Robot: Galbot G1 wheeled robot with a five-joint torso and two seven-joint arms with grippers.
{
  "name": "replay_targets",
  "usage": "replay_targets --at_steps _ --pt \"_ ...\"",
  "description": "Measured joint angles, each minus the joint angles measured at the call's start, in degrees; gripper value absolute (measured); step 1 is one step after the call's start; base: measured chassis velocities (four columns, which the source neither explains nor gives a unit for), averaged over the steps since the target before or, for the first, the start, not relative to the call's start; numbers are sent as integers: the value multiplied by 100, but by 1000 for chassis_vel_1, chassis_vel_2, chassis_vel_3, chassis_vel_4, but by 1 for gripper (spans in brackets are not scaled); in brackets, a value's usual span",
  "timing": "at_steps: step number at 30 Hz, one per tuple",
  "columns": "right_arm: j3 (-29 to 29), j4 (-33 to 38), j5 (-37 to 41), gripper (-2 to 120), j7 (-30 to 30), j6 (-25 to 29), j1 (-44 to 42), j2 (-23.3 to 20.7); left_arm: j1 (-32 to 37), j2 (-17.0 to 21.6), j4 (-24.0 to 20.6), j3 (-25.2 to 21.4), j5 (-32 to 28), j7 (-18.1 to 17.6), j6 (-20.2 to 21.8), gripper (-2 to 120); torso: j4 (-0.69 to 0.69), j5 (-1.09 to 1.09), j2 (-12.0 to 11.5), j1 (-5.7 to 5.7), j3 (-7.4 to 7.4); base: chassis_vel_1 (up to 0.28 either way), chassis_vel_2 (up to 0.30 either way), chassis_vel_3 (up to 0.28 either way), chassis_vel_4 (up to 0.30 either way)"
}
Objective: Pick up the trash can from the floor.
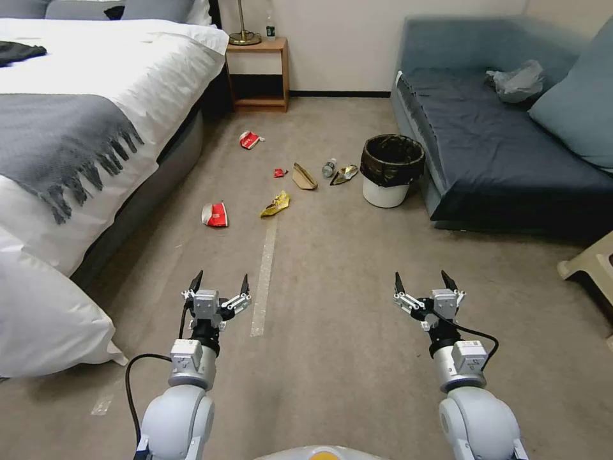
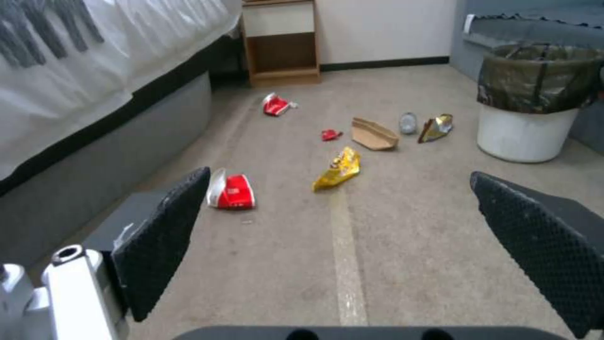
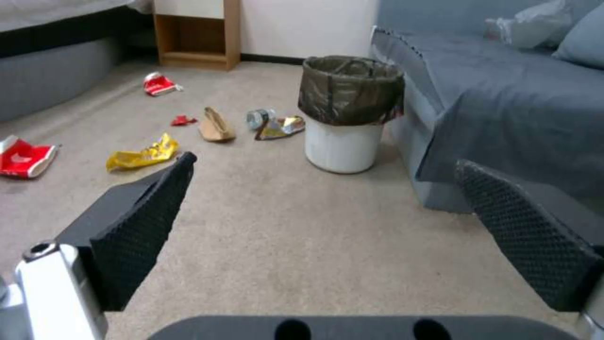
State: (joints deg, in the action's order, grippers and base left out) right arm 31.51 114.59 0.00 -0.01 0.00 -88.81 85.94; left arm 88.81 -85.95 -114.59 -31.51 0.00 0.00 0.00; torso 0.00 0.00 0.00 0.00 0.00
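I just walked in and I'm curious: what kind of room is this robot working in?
Probably a hotel-style bedroom: a bed with white linen and a grey throw, a wooden nightstand by the wall, and a dark blue sofa beside a trash can.

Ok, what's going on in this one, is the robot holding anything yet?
Not yet. Both arms are held out low over the floor, the left claw and right claw open and empty. The trash can stands upright well ahead, to the robot's right, close beside the dark blue sofa, with nothing touching it. Wrappers and a small bottle lie scattered on the carpet to the can's left, toward the bed.
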Motion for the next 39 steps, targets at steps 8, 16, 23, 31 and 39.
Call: replay_targets --at_steps 8,16,23,31,39 --pt "0 0 0 100 0 0 0 0 0 0 0 0 0 0 0 100 0 0 0 0 0 0 0 0 0" --pt "0 0 0 100 0 0 0 0 0 0 0 0 0 0 0 100 0 0 0 0 0 0 0 0 0" --pt "0 0 0 100 0 0 0 0 0 0 0 0 0 0 0 100 0 0 0 0 0 0 0 0 0" --pt "0 0 0 100 0 0 0 0 0 0 0 0 0 0 0 100 0 0 0 0 0 0 0 0 0" --pt "264 1239 1736 100 -953 -64 -1479 -357 1562 -295 -1644 -824 -888 -240 -156 100 -1 0 0 0 -1 0 0 0 0"
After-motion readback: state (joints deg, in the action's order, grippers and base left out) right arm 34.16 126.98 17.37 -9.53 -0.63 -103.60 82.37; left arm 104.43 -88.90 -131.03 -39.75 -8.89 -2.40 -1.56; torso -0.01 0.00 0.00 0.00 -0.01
